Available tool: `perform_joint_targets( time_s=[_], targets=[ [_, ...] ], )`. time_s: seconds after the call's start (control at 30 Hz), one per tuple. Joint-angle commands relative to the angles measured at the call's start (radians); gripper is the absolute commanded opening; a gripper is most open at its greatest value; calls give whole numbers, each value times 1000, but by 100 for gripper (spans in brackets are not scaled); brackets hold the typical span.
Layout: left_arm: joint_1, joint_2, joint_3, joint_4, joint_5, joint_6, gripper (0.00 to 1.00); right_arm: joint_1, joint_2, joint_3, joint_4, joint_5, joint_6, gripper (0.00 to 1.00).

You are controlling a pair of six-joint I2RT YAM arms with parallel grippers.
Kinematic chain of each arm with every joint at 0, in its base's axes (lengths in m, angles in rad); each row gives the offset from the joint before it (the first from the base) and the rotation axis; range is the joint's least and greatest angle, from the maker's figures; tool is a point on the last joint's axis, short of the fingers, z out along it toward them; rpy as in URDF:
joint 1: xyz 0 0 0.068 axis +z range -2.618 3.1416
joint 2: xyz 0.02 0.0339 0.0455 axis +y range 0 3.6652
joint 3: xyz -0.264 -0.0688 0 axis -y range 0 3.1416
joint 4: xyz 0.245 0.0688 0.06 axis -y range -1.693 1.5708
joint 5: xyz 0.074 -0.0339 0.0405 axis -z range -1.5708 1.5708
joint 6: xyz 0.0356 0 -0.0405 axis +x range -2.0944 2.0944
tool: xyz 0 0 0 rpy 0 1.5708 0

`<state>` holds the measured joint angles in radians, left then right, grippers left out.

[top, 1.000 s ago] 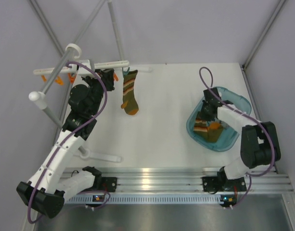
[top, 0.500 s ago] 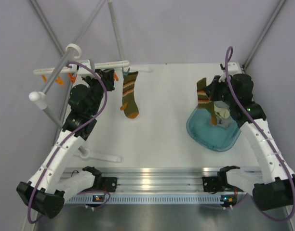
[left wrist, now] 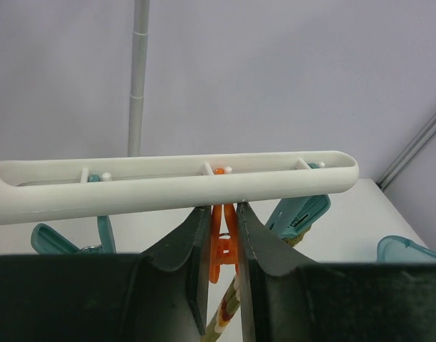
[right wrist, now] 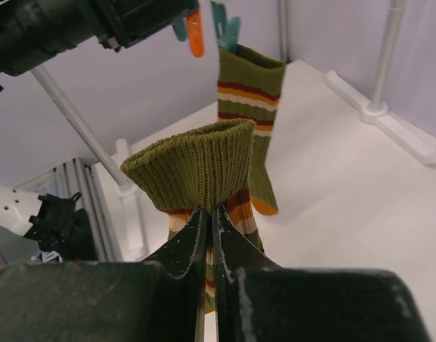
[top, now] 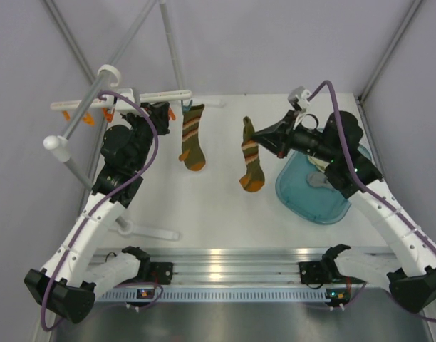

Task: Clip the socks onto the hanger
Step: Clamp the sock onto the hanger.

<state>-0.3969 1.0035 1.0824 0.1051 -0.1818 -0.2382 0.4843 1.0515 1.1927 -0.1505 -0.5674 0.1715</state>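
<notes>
Sock point(top: 251, 160) | where: dangling above desk point(top: 225, 206), between clipped sock point(top: 191, 142) and tub point(top: 310, 203), cuff pinched in closed right fingers point(right wrist: 182, 246) | handling: light, limp, not fragile; best held at cuff | left fingers point(left wrist: 182, 246): squeezing orange clip point(left wrist: 219, 235) under hanger point(left wrist: 175, 184)

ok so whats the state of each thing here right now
hung sock: clipped by its cuff to the hanger, dangling
held sock: pinched at the cuff, dangling in the air
hanger: one sock on it
left gripper: shut on the orange clip
orange clip: hanging from the hanger, squeezed
right gripper: shut on the held sock
bin: no socks seen inside
</notes>
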Motion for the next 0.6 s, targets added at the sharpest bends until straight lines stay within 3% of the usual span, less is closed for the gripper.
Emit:
perform_joint_targets(
  time_s=[0.0,0.2,0.33,0.57],
  targets=[
    [0,-9,24,28,36,-19,0,138,62,-1,181,3,25,0],
    [0,-2,36,22,42,-33,0,328,220,21,363,96,79,0],
    [0,-8,34,12,51,-38,0,353,347,77,484,132,95,0],
    [1,-6,30,8,54,-35,0,373,525,166,554,182,109,0]
  ],
)
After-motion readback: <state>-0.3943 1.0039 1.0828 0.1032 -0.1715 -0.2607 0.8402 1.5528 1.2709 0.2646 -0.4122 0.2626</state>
